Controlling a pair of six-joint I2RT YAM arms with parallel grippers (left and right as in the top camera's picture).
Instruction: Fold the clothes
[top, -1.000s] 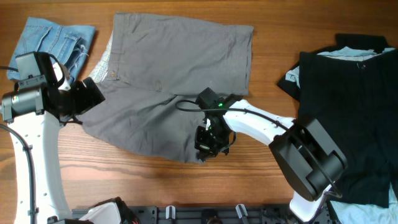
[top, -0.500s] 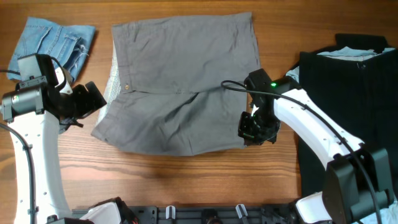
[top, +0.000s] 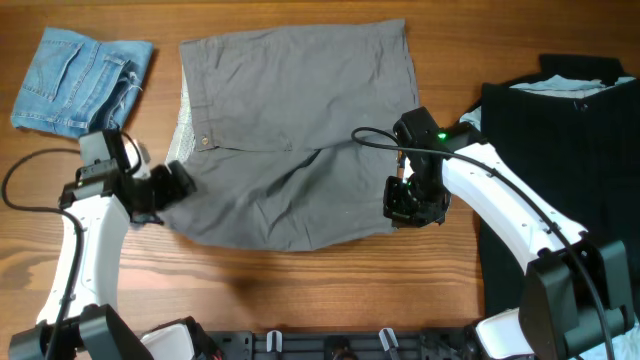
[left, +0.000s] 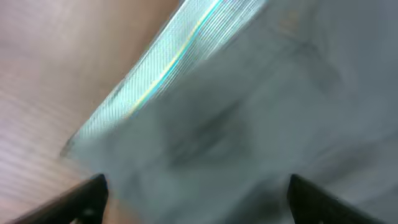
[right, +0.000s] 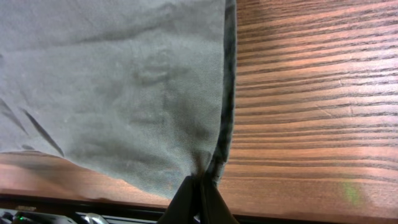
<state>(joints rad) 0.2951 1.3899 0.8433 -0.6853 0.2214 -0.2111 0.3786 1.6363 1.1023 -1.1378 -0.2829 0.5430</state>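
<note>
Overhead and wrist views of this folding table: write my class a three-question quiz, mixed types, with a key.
1. True or false: the right gripper is shut on a corner of the grey shorts.
2. Where do the denim shorts lie? A) far left of the table B) under the grey shorts C) in the right gripper.
3. Fill in: the garment pile on the right is ___ in colour.
Key: 1 true; 2 A; 3 black.

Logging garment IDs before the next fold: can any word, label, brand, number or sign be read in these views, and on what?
None can be read in any view.
The grey shorts, denim shorts and black garments show no legible tag or print.
The left wrist view is too blurred to tell.
</note>
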